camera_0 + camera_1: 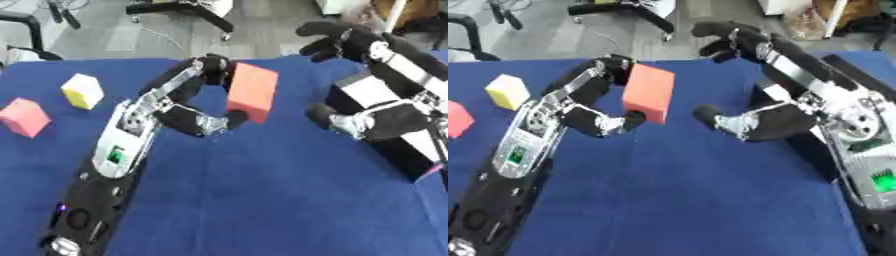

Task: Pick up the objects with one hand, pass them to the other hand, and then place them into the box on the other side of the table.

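Nearest to me is my left forearm, running up from the lower left corner over the blue desk (289, 200). It carries a small green lit patch (115, 155), and my right forearm has another (883, 181); I can read no writing or brand on either, nor anywhere else.

Further out, my left hand (197, 95) is clamped on the orange block (252, 92), fingers at its upper far edge and thumb at its lower near corner, holding it clear of the desk. My right hand (754, 117) waits just beside it, apart and holding nothing, thumb pointing at the block and fingers arched high above.

I judge the block to be light and stiff, probably foam or painted wood, with flat matte faces that should not slip. It looks sturdy, not fragile. The face turned toward my right hand is bare, so I would take it there, fingers over the top edge and thumb under the bottom, away from where my left holds it.

Off to the left on the desk lie a yellow block (82, 90) and a pink block (24, 116), both untouched. I see a box behind my right hand
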Available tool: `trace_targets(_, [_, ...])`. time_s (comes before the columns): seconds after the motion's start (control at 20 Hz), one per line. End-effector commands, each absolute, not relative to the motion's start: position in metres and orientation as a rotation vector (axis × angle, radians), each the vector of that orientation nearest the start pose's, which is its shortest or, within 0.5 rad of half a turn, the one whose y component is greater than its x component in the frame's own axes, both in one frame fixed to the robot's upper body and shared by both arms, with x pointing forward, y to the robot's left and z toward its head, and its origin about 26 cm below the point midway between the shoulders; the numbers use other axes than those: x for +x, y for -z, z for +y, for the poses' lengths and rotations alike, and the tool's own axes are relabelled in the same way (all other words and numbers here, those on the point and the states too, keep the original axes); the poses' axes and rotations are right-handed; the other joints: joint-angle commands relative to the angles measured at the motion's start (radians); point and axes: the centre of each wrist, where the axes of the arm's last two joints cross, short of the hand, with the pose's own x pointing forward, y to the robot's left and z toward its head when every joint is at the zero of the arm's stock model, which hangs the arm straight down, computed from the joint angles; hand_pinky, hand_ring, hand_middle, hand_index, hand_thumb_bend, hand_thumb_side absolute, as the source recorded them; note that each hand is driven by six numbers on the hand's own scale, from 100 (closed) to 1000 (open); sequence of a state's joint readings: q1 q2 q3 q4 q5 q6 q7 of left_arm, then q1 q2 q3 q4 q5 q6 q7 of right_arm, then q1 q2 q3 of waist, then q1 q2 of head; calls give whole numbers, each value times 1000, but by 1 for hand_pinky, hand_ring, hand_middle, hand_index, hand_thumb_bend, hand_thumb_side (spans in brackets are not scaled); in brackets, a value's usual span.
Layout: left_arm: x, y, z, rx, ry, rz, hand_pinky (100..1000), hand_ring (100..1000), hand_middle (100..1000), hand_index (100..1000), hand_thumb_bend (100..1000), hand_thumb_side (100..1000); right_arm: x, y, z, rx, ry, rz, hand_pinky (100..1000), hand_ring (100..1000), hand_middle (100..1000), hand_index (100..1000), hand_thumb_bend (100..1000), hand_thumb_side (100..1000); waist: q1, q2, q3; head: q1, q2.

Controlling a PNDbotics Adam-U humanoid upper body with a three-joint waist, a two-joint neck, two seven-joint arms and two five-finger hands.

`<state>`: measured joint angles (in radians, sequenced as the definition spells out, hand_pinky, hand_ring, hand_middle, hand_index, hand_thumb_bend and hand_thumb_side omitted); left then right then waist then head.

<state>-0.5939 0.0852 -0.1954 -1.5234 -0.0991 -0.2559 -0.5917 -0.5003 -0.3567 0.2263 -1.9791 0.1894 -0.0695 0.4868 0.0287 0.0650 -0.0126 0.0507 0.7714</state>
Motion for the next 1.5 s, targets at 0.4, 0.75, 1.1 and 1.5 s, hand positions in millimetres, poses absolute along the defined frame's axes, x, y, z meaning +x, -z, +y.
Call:
trace_targets(0.4, [384,-162,117,-386,1244,-2137,582,536,532,622,358,298,306,-244,-184,117,-1375,-2182,801,838,910,961,348,417,-19,-6,4,-4,-1])
trace_targets(0.75, [384,-157,114,-336,1225,-2131,580,536,532,622,369,304,307,-243,-185,121,-1390,-2160,799,836,910,961,345,420,-19,-6,3,-5,-1])
trace_targets(1.1, [384,-155,111,-271,1205,-2123,578,536,534,625,393,321,309,-240,-185,107,-1432,-2119,795,824,896,955,335,399,-21,-5,2,-5,-1])
trace_targets(1.5, [383,-157,109,-197,1207,-2124,579,537,537,628,400,331,313,-235,-185,61,-1495,-2053,790,816,887,950,324,384,-23,-7,0,-6,-1])
